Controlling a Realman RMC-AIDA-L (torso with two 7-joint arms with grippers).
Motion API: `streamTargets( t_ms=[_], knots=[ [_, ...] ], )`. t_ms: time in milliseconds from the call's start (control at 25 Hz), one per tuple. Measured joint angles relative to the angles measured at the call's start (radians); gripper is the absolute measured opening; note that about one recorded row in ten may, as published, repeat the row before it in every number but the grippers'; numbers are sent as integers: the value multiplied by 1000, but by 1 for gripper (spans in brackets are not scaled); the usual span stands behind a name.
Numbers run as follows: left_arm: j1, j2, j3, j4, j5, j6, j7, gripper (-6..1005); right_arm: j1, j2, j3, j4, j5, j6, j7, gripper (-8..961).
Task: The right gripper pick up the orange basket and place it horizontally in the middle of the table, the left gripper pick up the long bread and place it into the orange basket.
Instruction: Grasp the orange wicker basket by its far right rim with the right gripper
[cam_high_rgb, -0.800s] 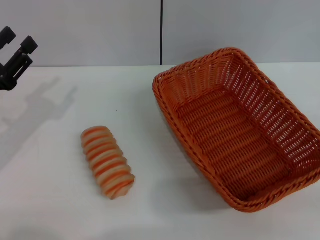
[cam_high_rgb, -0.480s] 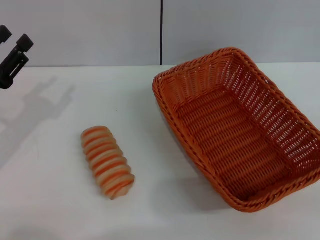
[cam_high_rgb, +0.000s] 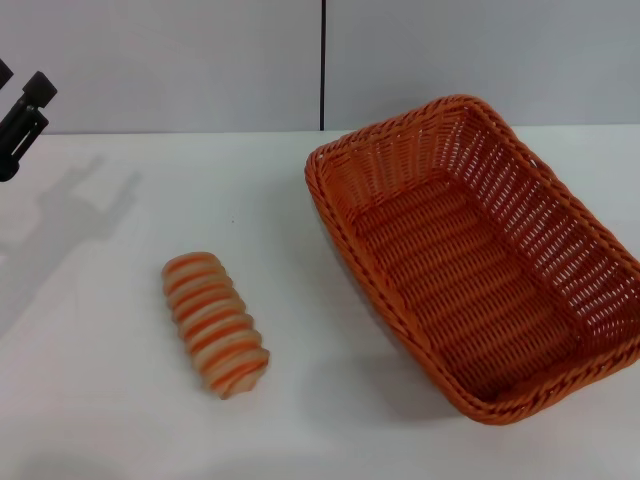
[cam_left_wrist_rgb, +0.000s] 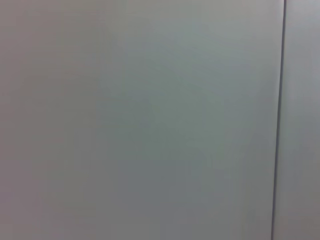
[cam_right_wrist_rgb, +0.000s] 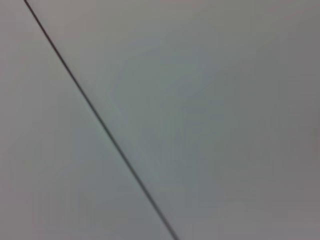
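Head view: the orange basket (cam_high_rgb: 480, 255) sits on the right half of the table (cam_high_rgb: 110, 400), long axis running diagonally from far-left to near-right, so it is not yet horizontal and not centred. It is empty. The long bread (cam_high_rgb: 215, 323) lies well apart from it on the left-centre of the table, long axis also slanted, far-left to near-right. The left gripper (cam_high_rgb: 14, 115) shows only at the far left edge, raised above the back of the table, fingers spread apart, holding nothing. The bread lies toward the near side and to the right of it, well apart. The right gripper is not in this view, though the basket is on its side.

Left wrist view: only a plain grey wall (cam_left_wrist_rgb: 140, 120) with a dark vertical seam; no fingers, no bread.

Right wrist view: same grey wall with a diagonal seam; no fingers, no basket, so its state cannot be told.

Judgement: basket step comes first; the right arm must reach down toward the basket rim.
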Motion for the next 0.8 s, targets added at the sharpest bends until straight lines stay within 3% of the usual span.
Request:
streamTargets(
  t_ms=[40, 80, 200, 240, 280, 400, 440, 600, 640, 680, 800],
  knots=[
    [0, -1, 0, 0, 0, -4, 0, 588, 14, -31, -31, -3, -29, 14, 63, 693],
    [0, -1, 0, 0, 0, -4, 0, 589, 14, -31, -31, -3, -29, 14, 63, 693],
    [0, -2, 0, 0, 0, -5, 0, 590, 33, -78, -111, -9, -45, 55, 155, 693],
    [-1, -2, 0, 0, 0, -6, 0, 590, 51, -109, -187, -32, -46, 93, 235, 693],
    [-1, -2, 0, 0, 0, -6, 0, 590, 51, -109, -187, -32, -46, 93, 235, 693],
    [-2, -4, 2, 0, 3, -6, 0, 590, 81, -138, -300, -122, -46, 145, 381, 692],
    [-3, -4, 3, 0, 4, -5, 0, 590, 99, -145, -379, -219, -53, 168, 488, 692],
    [-5, -7, 6, 0, 6, -5, 0, 590, 131, -153, -484, -361, -83, 193, 633, 692],
    [-5, -8, 6, 0, 6, -4, 0, 590, 164, -164, -529, -428, -126, 208, 719, 692],
    [-5, -9, 7, 0, 6, -2, 1, 589, 164, -164, -529, -428, -126, 208, 719, 692],
    [-5, -10, 9, 0, 6, 4, 4, 589, 230, -193, -565, -463, -215, 236, 816, 692]
  ],
)
